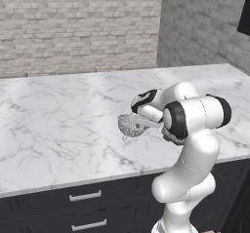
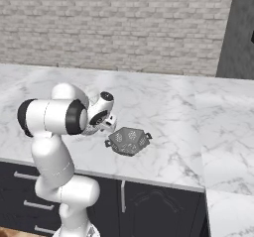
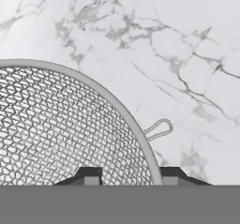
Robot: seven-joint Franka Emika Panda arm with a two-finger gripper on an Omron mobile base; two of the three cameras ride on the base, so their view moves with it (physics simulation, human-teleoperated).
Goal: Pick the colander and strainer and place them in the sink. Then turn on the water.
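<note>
the speckled light-grey mesh strainer [image 3: 61, 124], upright on the marble counter [image 1: 58, 125], is straddled at its rim by the gripper [image 3: 125, 174], jaws narrowed, contact not discernible.

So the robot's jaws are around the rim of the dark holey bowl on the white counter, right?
Not quite. The jaws stand on either side of the rim of the strainer, the round fine-mesh one, not the dark holey bowl. The hand view shows its mesh and rim between the two finger tips. The colander sits apart on the white counter, as the right base view shows.
</note>
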